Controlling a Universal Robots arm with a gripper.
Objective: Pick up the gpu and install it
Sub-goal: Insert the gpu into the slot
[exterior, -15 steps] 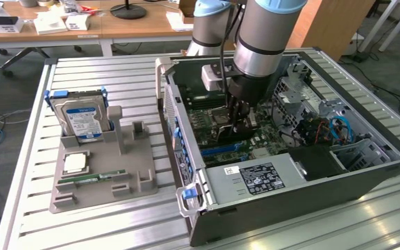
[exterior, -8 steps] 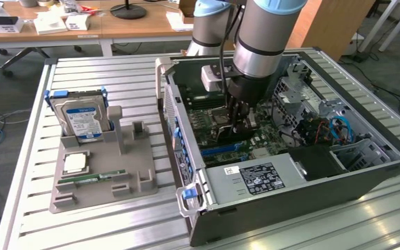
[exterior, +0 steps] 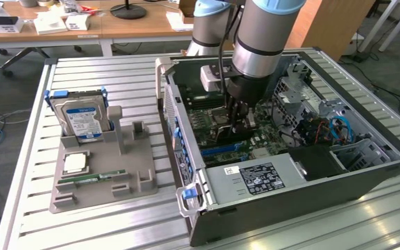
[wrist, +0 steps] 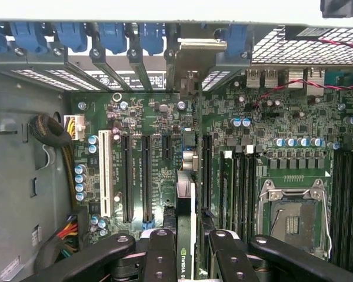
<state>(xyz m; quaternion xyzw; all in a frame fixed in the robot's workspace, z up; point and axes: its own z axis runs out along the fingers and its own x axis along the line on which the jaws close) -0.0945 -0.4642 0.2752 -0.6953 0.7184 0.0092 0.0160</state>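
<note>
The gpu [wrist: 188, 176] shows edge-on in the wrist view, a thin dark card running from between my fingers toward its silver bracket [wrist: 201, 44] at the case's slotted rear wall. It stands upright over the motherboard [wrist: 247, 111], beside the long black expansion slots [wrist: 147, 176]; whether it is seated I cannot tell. My gripper [wrist: 188, 255] is shut on the card's near end, with black fingers [wrist: 160, 252] on either side. In the exterior view the gripper [exterior: 238, 122] reaches down into the open computer case [exterior: 366, 177], with the gpu [exterior: 229, 134] dark below it.
A grey holder [exterior: 102, 182] at the exterior view's left carries a hard drive [exterior: 82, 120], a processor chip [exterior: 75, 163] and a green memory stick [exterior: 92, 178]. The power supply [exterior: 252, 179] fills the case's near corner. An empty processor socket [wrist: 294, 220] and blue bracket latches [wrist: 70, 35] flank the card.
</note>
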